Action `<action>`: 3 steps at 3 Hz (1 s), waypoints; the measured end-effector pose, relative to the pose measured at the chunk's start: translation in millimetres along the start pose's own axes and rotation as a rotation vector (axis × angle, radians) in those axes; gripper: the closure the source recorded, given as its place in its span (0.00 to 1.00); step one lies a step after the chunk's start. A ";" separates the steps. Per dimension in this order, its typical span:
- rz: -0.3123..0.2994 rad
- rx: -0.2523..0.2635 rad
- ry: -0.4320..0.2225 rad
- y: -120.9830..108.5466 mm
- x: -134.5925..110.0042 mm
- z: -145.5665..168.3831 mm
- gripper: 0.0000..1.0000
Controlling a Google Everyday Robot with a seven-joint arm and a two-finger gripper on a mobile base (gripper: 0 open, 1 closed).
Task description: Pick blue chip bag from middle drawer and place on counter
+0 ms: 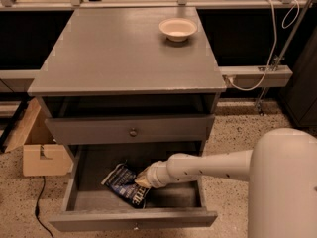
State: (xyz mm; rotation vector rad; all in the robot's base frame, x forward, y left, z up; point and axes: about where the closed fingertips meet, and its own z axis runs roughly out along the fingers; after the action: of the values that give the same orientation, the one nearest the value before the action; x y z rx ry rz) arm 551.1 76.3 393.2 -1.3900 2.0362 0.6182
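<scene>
Lower left of frame: a cardboard box [42,157] stands on the speckled floor beside the cabinet. Lower centre: the middle drawer [133,218] is pulled open. The blue chip bag [123,183] lies on its floor, left of centre, tilted. The gripper [142,179] is inside the drawer at the bag's right edge, in contact with it; whether it is clamped or apart cannot be told. Above, the counter [124,53] carries a white bowl [178,29] at upper centre-right. The arm [208,166] enters from the lower right.
</scene>
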 end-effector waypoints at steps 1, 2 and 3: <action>-0.057 -0.009 -0.053 17.3 -14.8 -17.0 1.00; -0.085 0.001 -0.135 26.3 -24.6 -46.4 1.00; -0.123 0.016 -0.229 38.1 -32.2 -88.3 1.00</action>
State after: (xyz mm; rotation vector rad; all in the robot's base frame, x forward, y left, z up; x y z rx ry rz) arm 505.8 52.2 480.7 -1.3572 1.7592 0.6727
